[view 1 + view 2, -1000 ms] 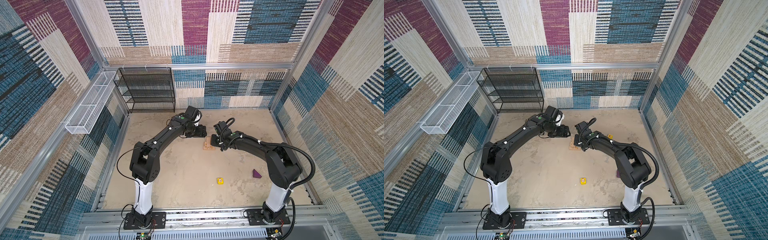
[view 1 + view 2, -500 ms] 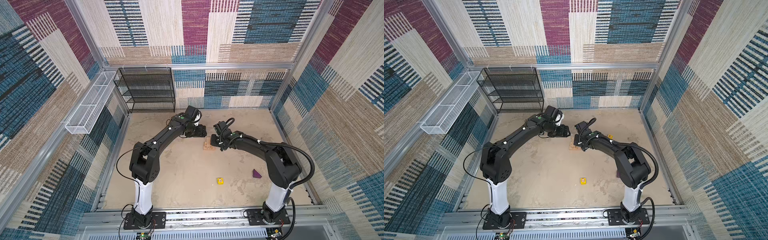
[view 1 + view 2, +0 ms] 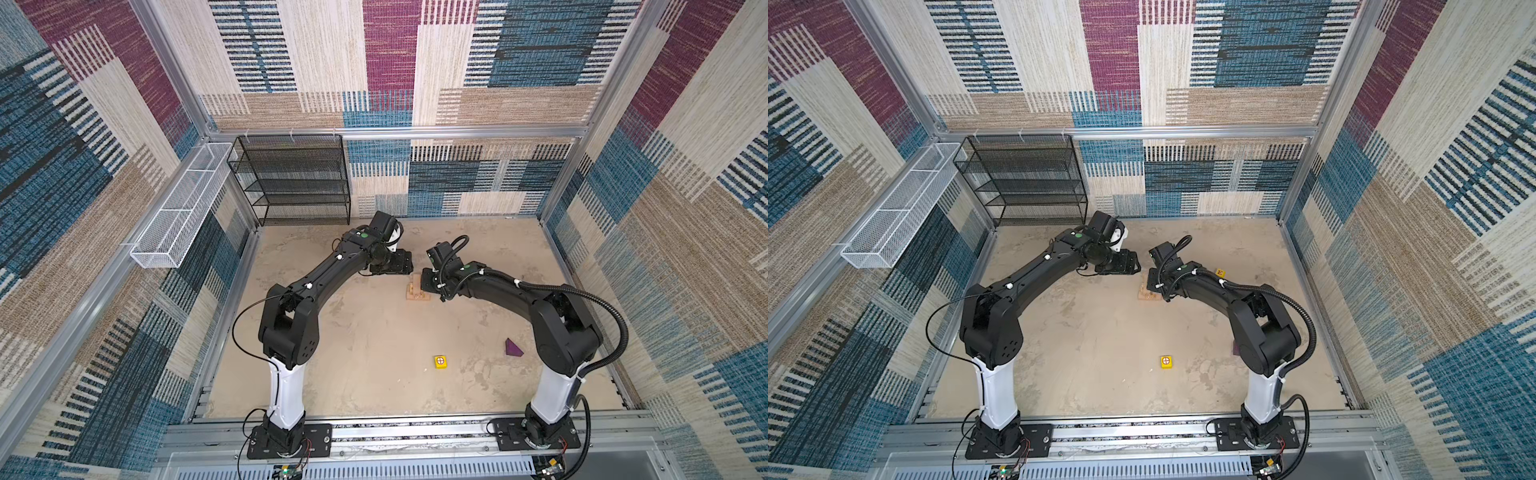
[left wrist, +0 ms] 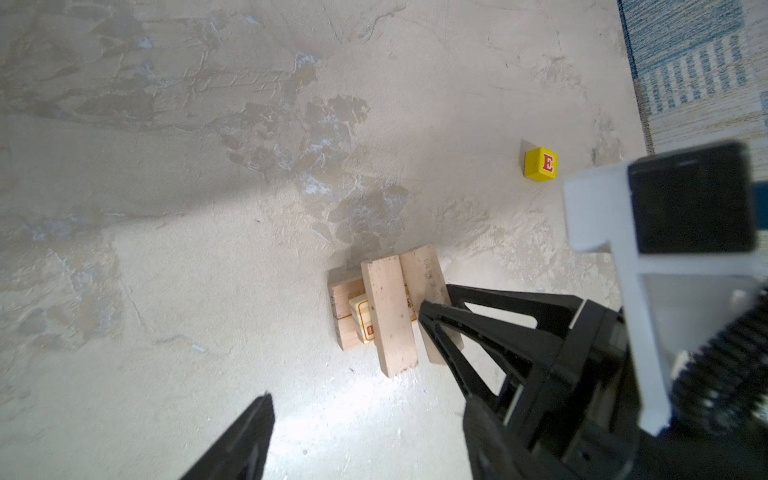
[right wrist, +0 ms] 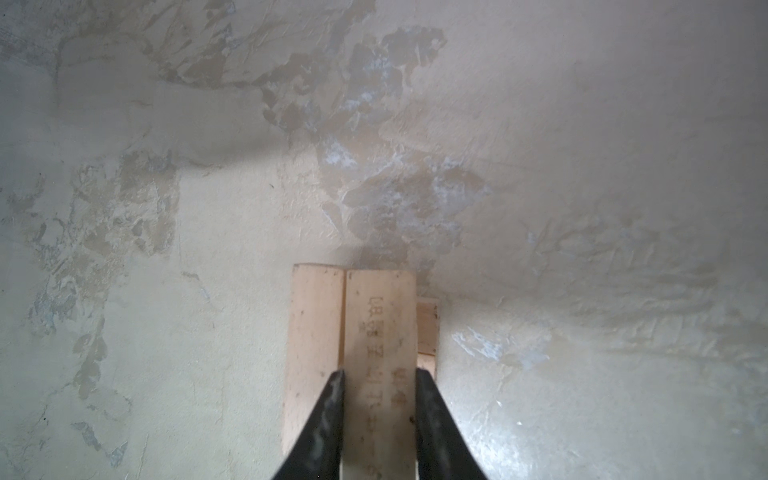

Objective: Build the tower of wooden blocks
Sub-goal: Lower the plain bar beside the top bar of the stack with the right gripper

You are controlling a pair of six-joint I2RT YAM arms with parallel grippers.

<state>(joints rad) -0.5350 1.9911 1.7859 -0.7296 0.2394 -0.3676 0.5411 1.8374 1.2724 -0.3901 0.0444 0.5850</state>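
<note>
Wood stack (image 3: 415, 293): sits mid-table (image 3: 353, 332) between the two grippers. Two planks lie side by side above the lower planks (image 4: 344, 303), held up by pale cubes in between, and the crossed layers make a broad, flat base for the pieces to come.
Printed plank (image 5: 380, 316): in the top layer, beside the plain plank (image 4: 388, 316) with a gap between them, so the pair is not yet one level deck. Whether it bears fully on the layer below I cannot tell.
Right gripper (image 5: 380, 374): clamped on the printed plank across its width, near the middle of its length. That leaves most of the plank clear for lining it up against its neighbour.
Left gripper (image 3: 405, 267): just beside the stack, fingers apart and holding nothing. It is probably kept off the planks so it does not nudge them.
Yellow cube with E (image 4: 540, 164): loose on the table, near the stack on its right side.
Yellow cube with cross mark (image 3: 440, 362): loose, well apart from the stack, toward the front.
Purple wedge (image 3: 513, 348): loose at the front right, likely saved for the cap.
Stage: plank base laid with pale cubes on it, upper planks going on top, with the yellow cubes and wedge not yet placed.
</note>
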